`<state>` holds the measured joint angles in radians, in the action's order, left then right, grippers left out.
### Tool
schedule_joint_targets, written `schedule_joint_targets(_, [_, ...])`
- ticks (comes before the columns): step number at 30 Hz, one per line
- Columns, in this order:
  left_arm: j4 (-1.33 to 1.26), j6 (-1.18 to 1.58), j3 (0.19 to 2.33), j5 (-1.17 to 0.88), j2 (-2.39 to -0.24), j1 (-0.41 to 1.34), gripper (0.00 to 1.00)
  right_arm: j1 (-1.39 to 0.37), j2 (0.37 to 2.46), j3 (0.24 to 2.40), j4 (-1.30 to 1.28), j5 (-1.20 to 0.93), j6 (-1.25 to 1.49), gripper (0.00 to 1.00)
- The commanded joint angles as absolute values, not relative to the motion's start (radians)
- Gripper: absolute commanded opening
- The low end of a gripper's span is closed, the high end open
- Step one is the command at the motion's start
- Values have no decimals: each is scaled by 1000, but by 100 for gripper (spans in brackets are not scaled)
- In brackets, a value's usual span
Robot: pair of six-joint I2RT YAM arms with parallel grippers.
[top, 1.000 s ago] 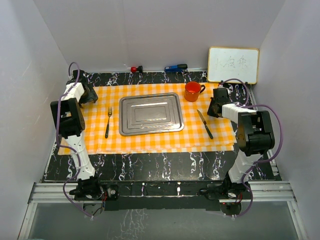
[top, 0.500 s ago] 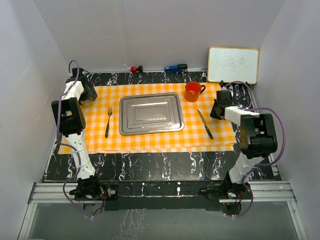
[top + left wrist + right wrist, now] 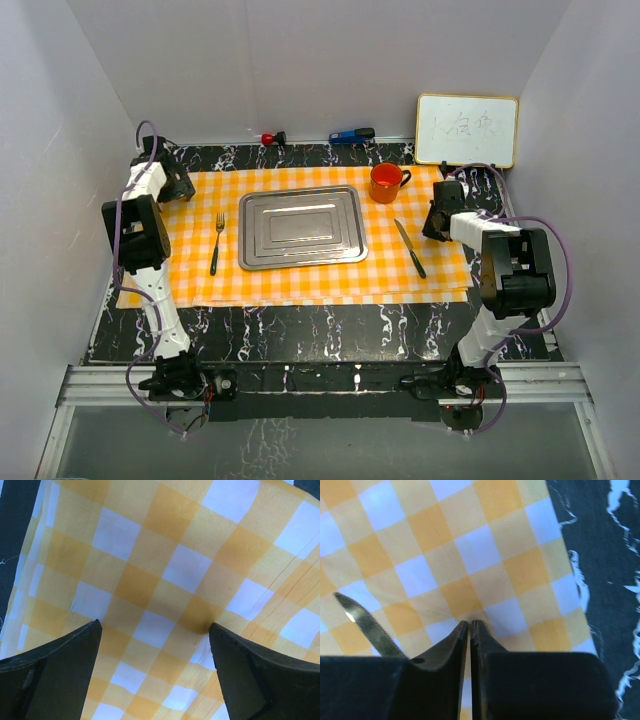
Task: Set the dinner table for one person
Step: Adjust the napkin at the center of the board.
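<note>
Status of work: the dinner table [image 3: 300, 335], a black veined top that fills the floor of the enclosure, carries an orange-and-white checked cloth [image 3: 300, 285] laid flat across its middle. A steel tray [image 3: 300, 228] sits at the centre of the cloth and serves as the reference point below. A fork [image 3: 217, 243] lies left of the tray, parallel to its short side and apart from it. A knife [image 3: 409, 247] lies right of the tray, slightly angled and also apart. An orange mug [image 3: 385, 182] stands upright just off the tray's far right corner. In my judgement the one-person setting is essentially complete. No spoon or napkin is visible, and whether either is required cannot be told. The left gripper [image 3: 155, 627] hangs over the cloth well left of the tray, its jaws wide apart with nothing between them. The right gripper [image 3: 470, 622] sits right of the tray beyond the knife, its jaws together on nothing. Clearances: both grippers are near the cloth's outer side edges, with a bare strip of table beyond each and then the enclosure walls. A whiteboard [image 3: 467, 129] leans behind the tray to the far right, and it limits room behind the mug. The widest open strip lies nearer than the tray, toward the arm bases.
</note>
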<state>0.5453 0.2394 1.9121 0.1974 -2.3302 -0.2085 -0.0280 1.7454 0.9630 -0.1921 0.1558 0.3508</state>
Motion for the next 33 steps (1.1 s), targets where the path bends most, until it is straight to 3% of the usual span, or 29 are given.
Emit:
schedule_joint_targets(1, [583,239,1901,236,-2309,-210,91,-8,1699,997,-408,326,330,13])
schedule_joint_targets(4, [621,238,1931,238,-2243,-195,95,-8,1646,1043,-430,339,318,20])
schedule_joint_targets(12, [767,245,1990,230,-2062,-98,99,-63,1416,1059,-453,286,321,24])
schedule_joint_targets(16, [762,247,1900,275,-1943,1,99,-129,1223,1030,-403,261,338,30])
schedule_joint_targets(21, [643,277,1701,219,-1753,75,99,-231,1071,1032,-386,410,269,37])
schedule_joint_targets(27, [481,365,1440,125,-1515,88,99,-243,1097,1040,-447,350,266,34])
schedule_joint_targets(33, [647,395,1392,266,-1561,93,99,-245,1271,1026,-501,282,249,34])
